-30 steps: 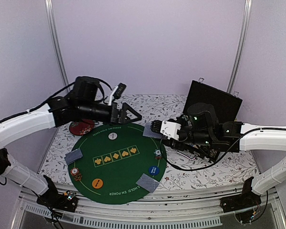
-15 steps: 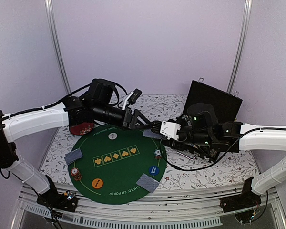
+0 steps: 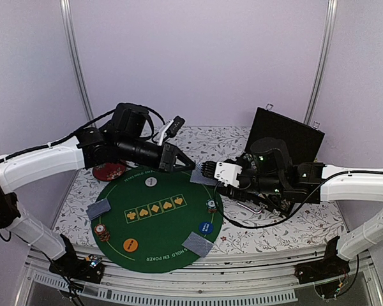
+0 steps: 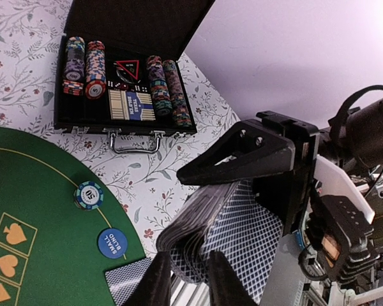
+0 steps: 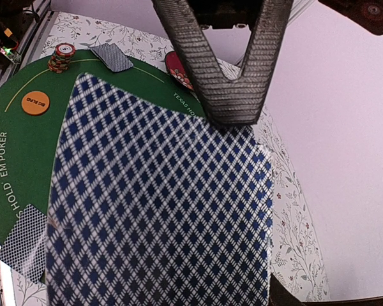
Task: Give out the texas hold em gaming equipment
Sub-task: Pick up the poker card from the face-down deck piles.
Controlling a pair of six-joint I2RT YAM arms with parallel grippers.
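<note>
My right gripper (image 3: 207, 171) is shut on a deck of blue-backed playing cards (image 4: 242, 223) above the right rim of the green mat (image 3: 159, 255). That deck (image 5: 159, 204) fills the right wrist view and hides the right fingers. My left gripper (image 3: 182, 163) meets the deck's far edge, its fingers (image 5: 233, 111) drawn together in a V on the fanned cards. Dealt cards (image 3: 98, 208) (image 3: 198, 243), chip stacks (image 3: 101, 231) (image 3: 212, 205) and white (image 3: 151, 181), orange (image 3: 131, 243) and blue (image 3: 206, 227) buttons lie on the mat.
An open black case (image 4: 140, 19) with rows of chips stands on the flowered cloth at the back right, behind the right arm. A dark red disc (image 3: 108, 171) lies off the mat's back left rim. Cables trail beside the right arm.
The left gripper moved slightly right to the deck. Its jaws, wide apart before, have drawn in on the deck's edge. The right arm has held still.
</note>
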